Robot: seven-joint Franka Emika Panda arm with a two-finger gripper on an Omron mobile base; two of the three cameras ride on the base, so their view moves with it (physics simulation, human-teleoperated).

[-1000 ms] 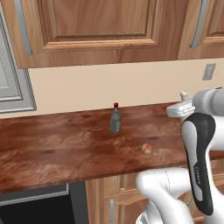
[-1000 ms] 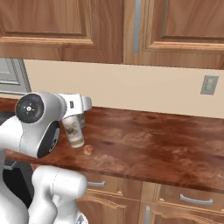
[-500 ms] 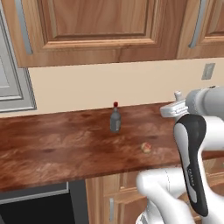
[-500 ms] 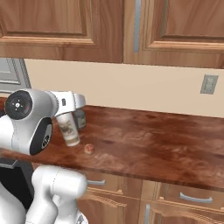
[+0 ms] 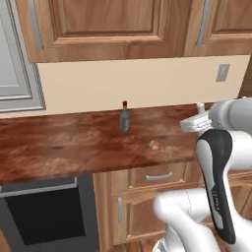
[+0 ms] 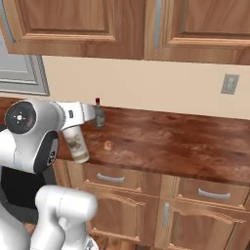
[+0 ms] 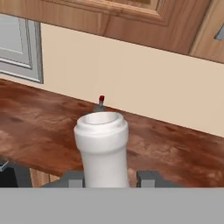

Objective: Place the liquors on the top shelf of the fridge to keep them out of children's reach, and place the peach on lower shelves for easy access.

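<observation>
Worktop (image 6: 185, 141): brown wood, seen below and beyond the gripper.
Cream-white bottle (image 7: 103, 146): clamped between the narrowed fingers of the gripper (image 7: 109, 178), long axis across the hand, lifted clear.
Dark bottle (image 5: 125, 118): upright, directly beyond the gripper.
Peach (image 6: 108, 145): below, beside the held bottle.

Base views flank arm, share counter (image 5: 74, 147); hand view close.

Dark grey glass bottle (image 5: 125, 119) stands on the wooden counter (image 5: 59, 147), small round peach (image 5: 154, 144) near its right, closer to the front edge.
</observation>
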